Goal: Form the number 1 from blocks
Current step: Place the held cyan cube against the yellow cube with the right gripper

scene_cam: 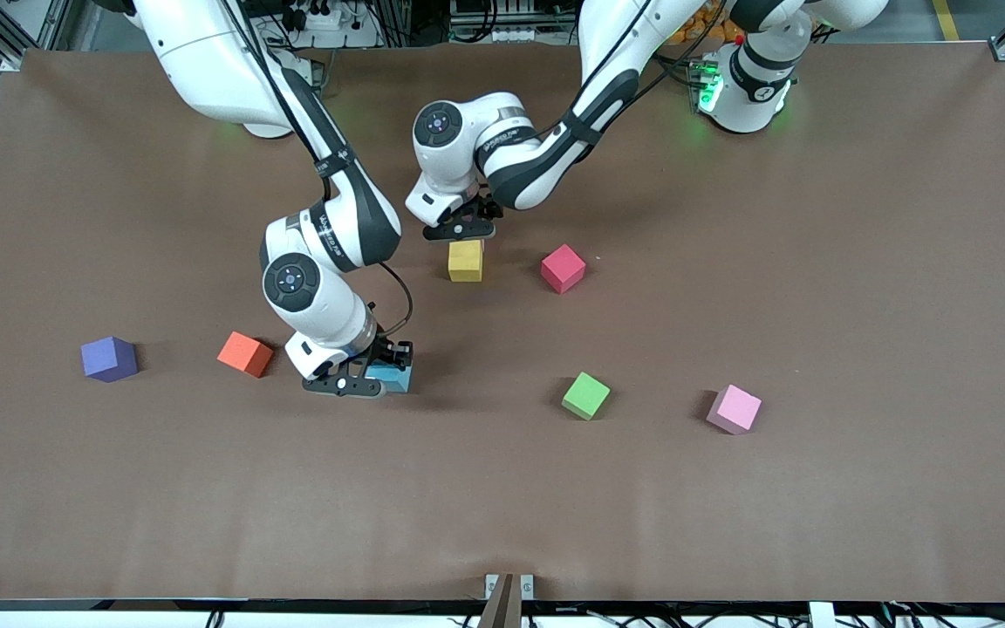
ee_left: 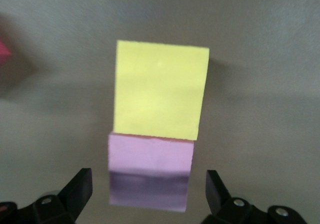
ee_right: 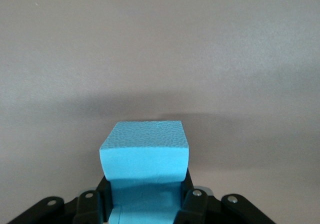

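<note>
The left claw (scene_cam: 461, 231) hangs just over the middle of the worktop (scene_cam: 860, 488) with its jaws spread wide and holding nothing. In the left wrist view its fingers (ee_left: 75, 189) stand apart on either side of a lilac block (ee_left: 150, 176), touching neither face. That block lies flush against one face of the yellow block (scene_cam: 466, 260), and the front view hides it under the claw. The right claw (scene_cam: 363, 379) is low over the worktop, clamped shut on the sky-blue block (scene_cam: 393, 377). The right wrist view shows its pads pressed against two opposite faces, with bare surface ahead; whether the block rests on the worktop cannot be told. Just beside that claw, toward the right arm's end, lies the orange block (scene_cam: 245, 353), and farther that way the purple cube (scene_cam: 108, 358). The crimson block (scene_cam: 563, 268) sits near the yellow one, toward the left arm's end and apart from it. The green cube (scene_cam: 586, 395) and the other lilac block (scene_cam: 734, 408) lie nearer the front camera, well apart from each other. That makes eight cubes in all, two lilac and the others one of each colour, seven of them visible from the front. A broad bare band runs along the worktop edge nearest the camera, and the left arm's end is open too; no cube lies close to any edge.
</note>
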